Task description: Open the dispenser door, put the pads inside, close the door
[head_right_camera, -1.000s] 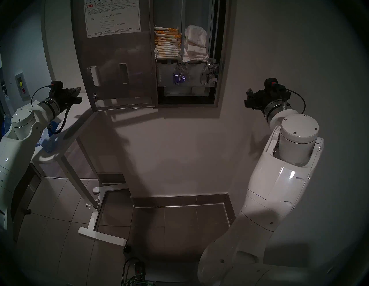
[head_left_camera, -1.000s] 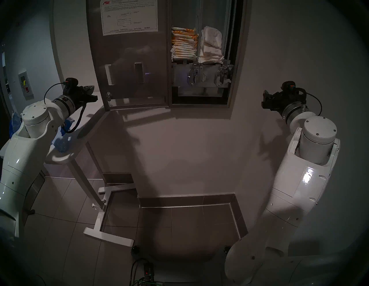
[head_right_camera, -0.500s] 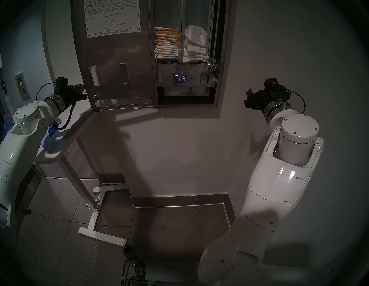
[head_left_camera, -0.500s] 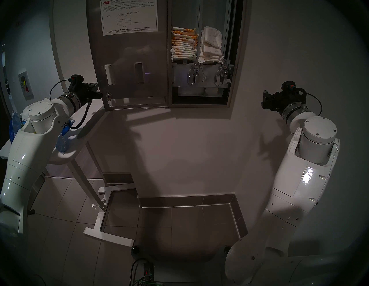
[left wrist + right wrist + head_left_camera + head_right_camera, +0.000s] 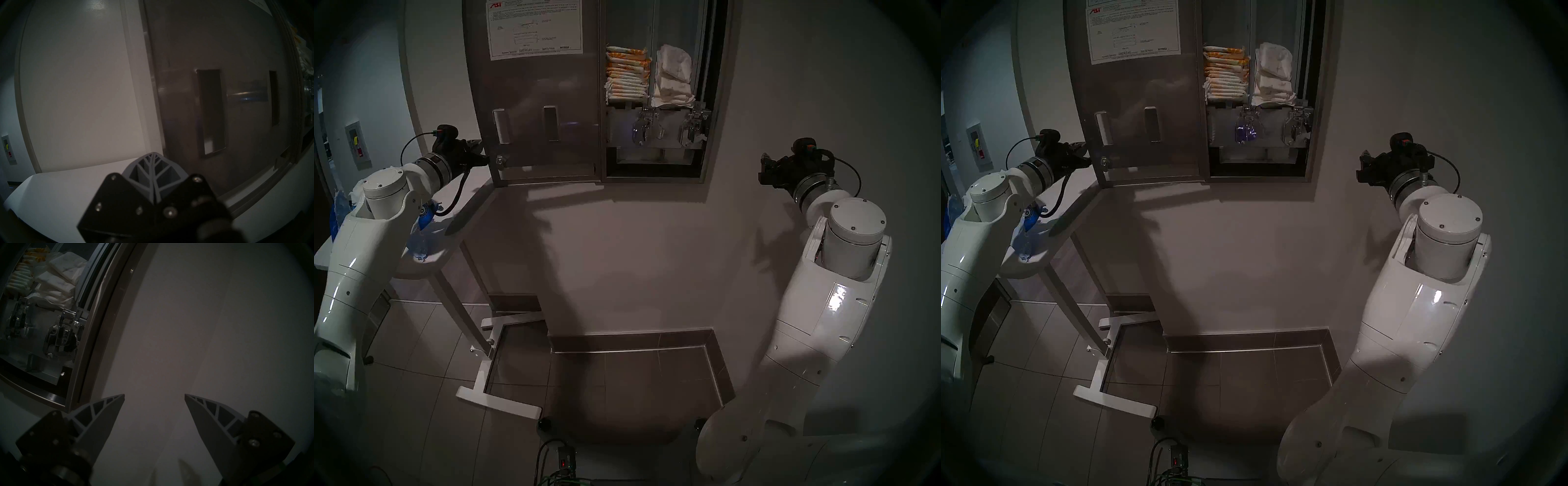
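Observation:
The dispenser door (image 5: 534, 101) (image 5: 1137, 101) (image 5: 246, 50) hangs open to the left, with its inner face and white instruction sheet toward me. My left gripper (image 5: 483, 159) (image 5: 1087, 159) (image 5: 153, 153) is shut and empty. Its tips are at the door's free left edge, level with the small lock. Plain white pads (image 5: 673, 78) (image 5: 1271, 74) (image 5: 57, 277) are stacked in the dispenser's right column. My right gripper (image 5: 765, 166) (image 5: 1363, 164) (image 5: 154, 395) is open and empty near the wall, to the right of the dispenser and level with the lower part of its frame.
Orange-printed pads (image 5: 626, 73) fill the left column above two chrome levers (image 5: 644, 127). Under my left arm stands a white table (image 5: 477, 183) holding blue plastic bags (image 5: 422, 234). Its base (image 5: 497, 400) rests on the tiled floor.
My left gripper has moved right and slightly up to the door's free edge. That edge has shifted a little to the right. The right arm has not moved.

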